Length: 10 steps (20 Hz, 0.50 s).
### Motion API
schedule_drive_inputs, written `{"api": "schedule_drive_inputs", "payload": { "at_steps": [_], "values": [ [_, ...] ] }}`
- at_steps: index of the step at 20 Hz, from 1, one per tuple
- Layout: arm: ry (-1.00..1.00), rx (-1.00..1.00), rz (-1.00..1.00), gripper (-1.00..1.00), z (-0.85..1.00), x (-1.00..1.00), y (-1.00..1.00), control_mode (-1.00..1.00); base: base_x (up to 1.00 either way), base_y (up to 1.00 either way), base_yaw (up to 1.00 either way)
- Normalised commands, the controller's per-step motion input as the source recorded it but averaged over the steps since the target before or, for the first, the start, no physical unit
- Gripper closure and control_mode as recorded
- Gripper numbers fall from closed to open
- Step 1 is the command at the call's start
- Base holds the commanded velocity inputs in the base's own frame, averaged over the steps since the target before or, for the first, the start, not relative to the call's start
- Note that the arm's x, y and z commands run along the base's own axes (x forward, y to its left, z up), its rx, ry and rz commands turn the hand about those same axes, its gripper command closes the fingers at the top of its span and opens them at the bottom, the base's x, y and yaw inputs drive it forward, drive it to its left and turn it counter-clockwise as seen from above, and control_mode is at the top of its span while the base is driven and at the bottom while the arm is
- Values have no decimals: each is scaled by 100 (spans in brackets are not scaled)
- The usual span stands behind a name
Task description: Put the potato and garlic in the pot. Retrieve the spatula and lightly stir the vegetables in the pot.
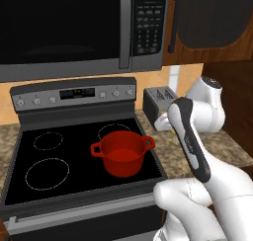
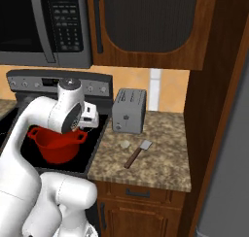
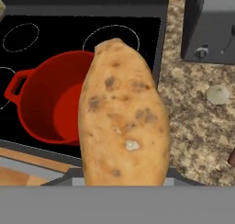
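Black glass stovetop (image 1: 74, 151): gripper (image 3: 123, 184) clamping tan spotted potato (image 3: 121, 122), hovering beside round red pot (image 3: 50, 101); early release risks it missing rim.

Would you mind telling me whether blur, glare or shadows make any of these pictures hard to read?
Hand view: the potato looms large, hiding the hand's grip. Right base view: soft, so the garlic barely stands out from the speckled counter. Left base view: even light, the pot clear.
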Motion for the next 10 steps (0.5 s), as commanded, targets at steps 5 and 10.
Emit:
{"api": "schedule_drive_inputs", "payload": {
  "at_steps": [5,10],
  "values": [
    [19,-18,3,100,14,4,94,-100,0,0,0],
    [11,-10,0,100,-37,18,57,-100,0,0,0]
  ]
}}
